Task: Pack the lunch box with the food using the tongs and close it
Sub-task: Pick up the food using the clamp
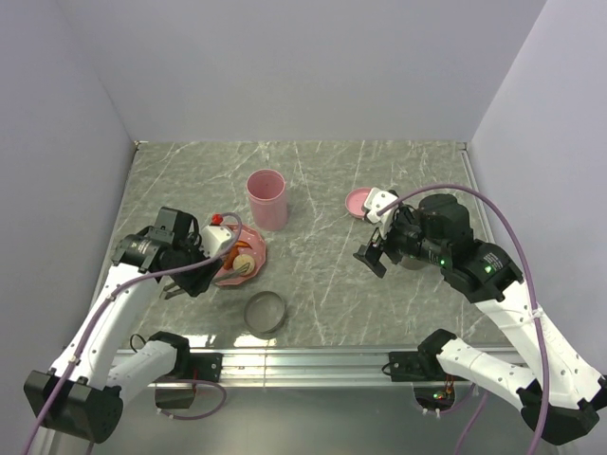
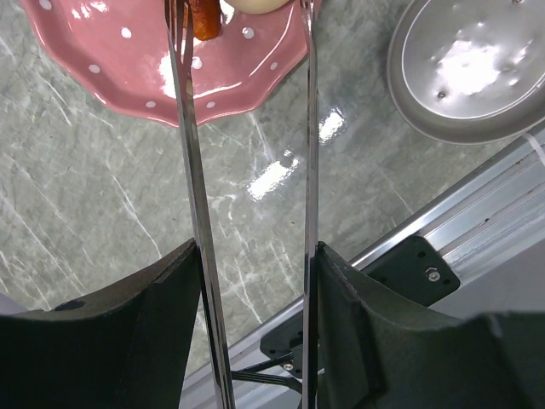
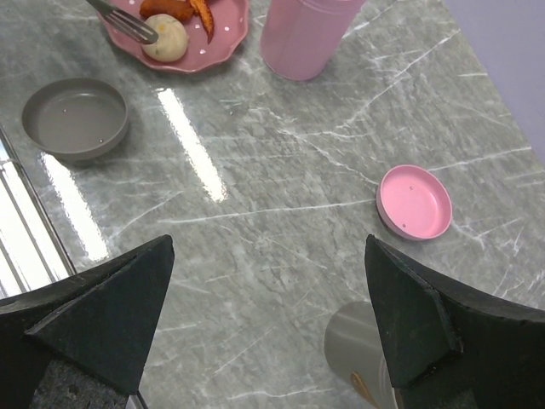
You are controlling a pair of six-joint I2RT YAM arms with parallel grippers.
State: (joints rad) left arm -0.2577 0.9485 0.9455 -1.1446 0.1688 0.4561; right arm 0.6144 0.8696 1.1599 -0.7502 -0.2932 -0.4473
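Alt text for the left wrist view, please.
The left gripper holds silvery tongs between its dark fingers, their arms reaching over a pink dotted plate toward an orange strip and a pale ball. A grey round dish sits at upper right.

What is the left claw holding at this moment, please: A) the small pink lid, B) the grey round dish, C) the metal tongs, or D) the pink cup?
C: in the left wrist view the left claw presses in on both thin arms of the tongs, whose far ends reach over the pink dotted plate.
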